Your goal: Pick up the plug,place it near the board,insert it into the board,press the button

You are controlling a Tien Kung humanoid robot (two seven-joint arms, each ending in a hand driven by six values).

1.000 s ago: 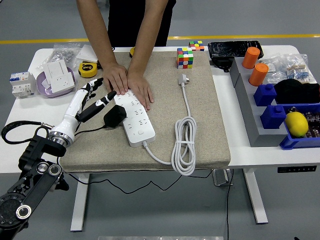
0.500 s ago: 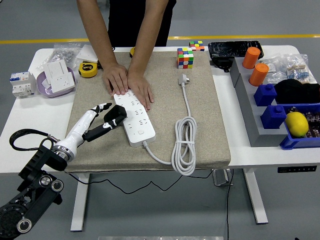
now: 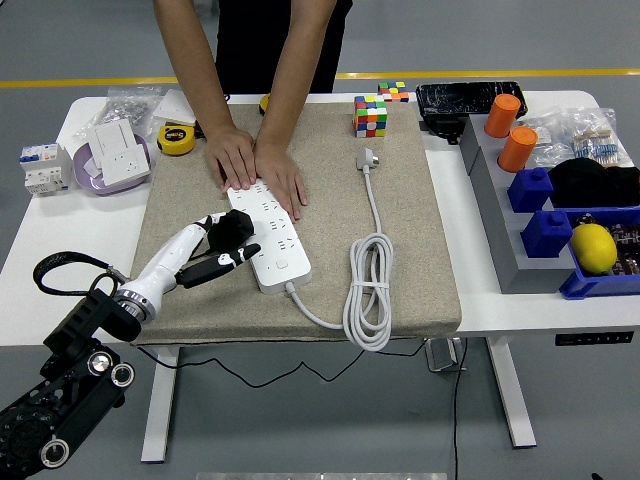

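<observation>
Covering your board's (image 3: 268, 232) far end, a person's hands (image 3: 256, 166) press down; left hand (image 3: 222, 250) grips the plug (image 3: 230, 231) at its left edge, prongs hidden

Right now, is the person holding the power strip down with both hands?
Yes, both of the person's hands lie flat on the far end of the power strip, pressing it onto the mat.

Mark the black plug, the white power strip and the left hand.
black plug (image 3: 231, 231), head view, on its top face.
white power strip (image 3: 276, 245), head view, on its bare middle section.
left hand (image 3: 212, 252), head view, midway between the curled fingers, shut on the plug.
</observation>
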